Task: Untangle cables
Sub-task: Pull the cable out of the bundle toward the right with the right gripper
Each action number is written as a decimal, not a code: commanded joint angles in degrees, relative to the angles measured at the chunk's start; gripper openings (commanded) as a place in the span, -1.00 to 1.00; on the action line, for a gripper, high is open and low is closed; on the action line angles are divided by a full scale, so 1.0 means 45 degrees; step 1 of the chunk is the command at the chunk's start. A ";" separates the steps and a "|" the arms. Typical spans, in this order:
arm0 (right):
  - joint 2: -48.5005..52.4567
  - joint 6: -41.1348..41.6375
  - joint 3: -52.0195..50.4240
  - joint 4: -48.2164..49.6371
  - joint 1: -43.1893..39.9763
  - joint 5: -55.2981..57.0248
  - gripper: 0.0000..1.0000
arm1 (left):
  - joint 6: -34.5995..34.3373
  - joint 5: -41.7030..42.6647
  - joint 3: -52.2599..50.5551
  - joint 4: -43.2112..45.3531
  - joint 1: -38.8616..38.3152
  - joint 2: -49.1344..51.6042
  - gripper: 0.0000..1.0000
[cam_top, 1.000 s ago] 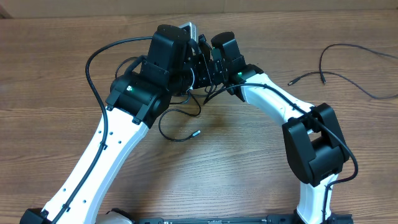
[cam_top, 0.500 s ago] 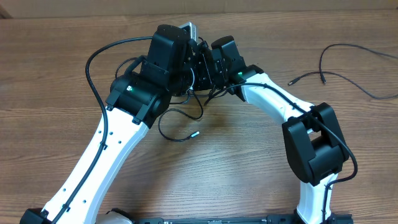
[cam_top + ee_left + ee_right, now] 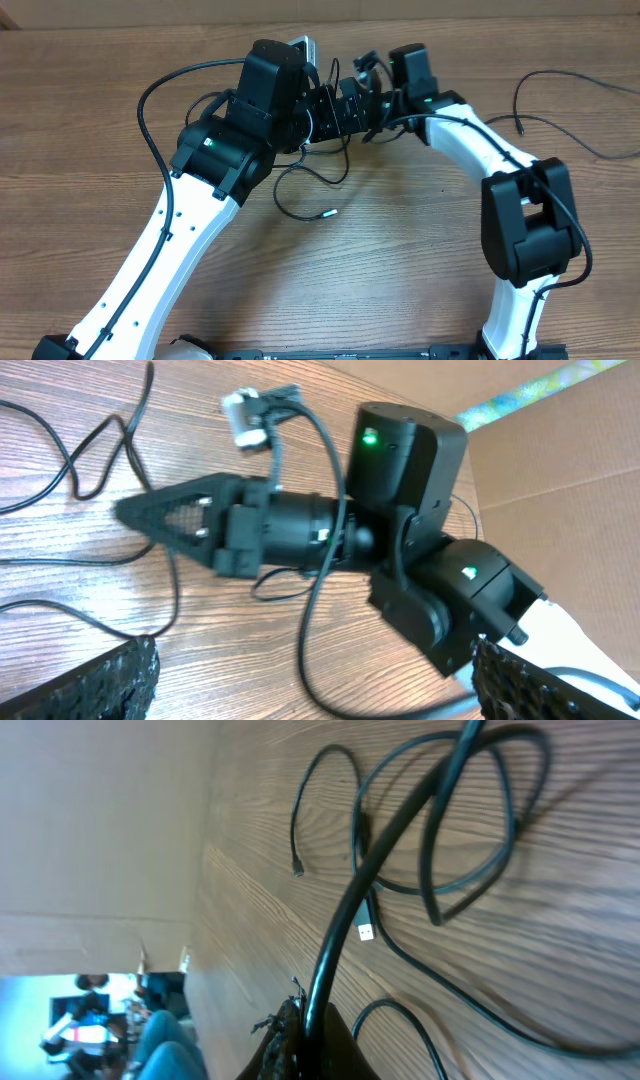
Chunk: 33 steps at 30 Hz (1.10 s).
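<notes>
Thin black cables [image 3: 300,190] lie looped on the wooden table under both wrists, one ending in a silver tip [image 3: 328,213]. My right gripper [image 3: 320,1030] is shut on one black cable [image 3: 400,830], which curves loosely away from its fingers over other loops and a silver plug [image 3: 365,930]. Seen from the left wrist, the right gripper [image 3: 125,512] points left with its jaws together above cable loops [image 3: 90,460]. My left gripper [image 3: 310,700] is open, with nothing held between its wide-set fingers [image 3: 85,680].
Another loose black cable [image 3: 570,115] with two small plug ends lies at the far right of the table. A cardboard wall [image 3: 570,450] stands along the far edge. The two arms crowd together at the table's far middle.
The right gripper has shut on a cable and its wrist has drawn back to the right. The loop with the silver tip slid slightly right. The left arm has not moved.
</notes>
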 commanded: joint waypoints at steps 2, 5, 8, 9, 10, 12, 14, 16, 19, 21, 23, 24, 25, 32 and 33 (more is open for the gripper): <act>-0.0554 0.0073 0.0253 -0.0670 -0.0889 0.0019 -0.92 | 0.0189 -0.0121 0.0034 0.0005 0.0049 0.0102 0.99; -0.1239 -0.0321 0.0253 -0.1331 -0.1375 0.0568 -0.92 | 0.0189 -0.0121 0.0034 0.0005 0.0049 0.0102 1.00; -0.2171 -0.0651 0.0253 -0.2021 -0.1802 0.1341 -0.92 | 0.0189 -0.0121 0.0034 0.0005 0.0049 0.0102 1.00; -0.2540 -0.0733 0.0253 -0.2249 -0.1928 0.1666 -0.92 | 0.0189 -0.0121 0.0034 0.0005 0.0049 0.0102 0.99; -0.2803 -0.0976 0.0253 -0.2361 -0.2001 0.1778 -0.92 | 0.0189 -0.0121 0.0034 0.0005 0.0049 0.0102 0.99; -0.3439 -0.1321 0.0253 -0.2667 -0.2098 0.2059 -0.92 | 0.0189 -0.0121 0.0034 0.0005 0.0049 0.0102 1.00; -0.4095 -0.1413 0.0253 -0.2973 -0.2123 0.2438 -0.92 | 0.0189 -0.0121 0.0034 0.0005 0.0049 0.0102 0.99; -0.4677 -0.1666 0.0253 -0.3113 -0.2123 0.2443 -0.92 | 0.0189 -0.0121 0.0034 0.0005 0.0049 0.0102 1.00; -0.5435 -0.1671 0.0253 -0.3196 -0.2123 0.2438 -0.92 | 0.0189 -0.0121 0.0034 0.0005 0.0049 0.0102 0.99; -0.5892 -0.1695 0.0253 -0.3196 -0.2113 0.2429 -0.92 | 0.0189 -0.0117 0.0034 0.0005 0.0049 0.0102 0.99; -0.6373 -0.1695 0.0253 -0.3191 -0.2108 0.2424 -0.92 | 0.0189 -0.0121 0.0034 0.0005 0.0049 0.0102 1.00; -0.6601 -0.1695 0.0253 -0.3196 -0.2108 0.2424 -0.92 | 0.0189 -0.0121 0.0034 0.0005 0.0049 0.0102 0.99; -0.6800 -0.1695 0.0253 -0.3196 -0.2108 0.2419 -0.92 | 0.0189 -0.0121 0.0034 0.0005 0.0049 0.0102 1.00; -0.8354 -0.1821 0.0253 -0.3201 -0.1870 0.2599 -0.92 | 0.0189 -0.0121 0.0034 0.0005 0.0049 0.0102 1.00; -0.8553 -0.1957 0.0253 -0.3240 -0.1797 0.2793 -0.92 | 0.0189 -0.0121 0.0034 0.0005 0.0049 0.0102 0.99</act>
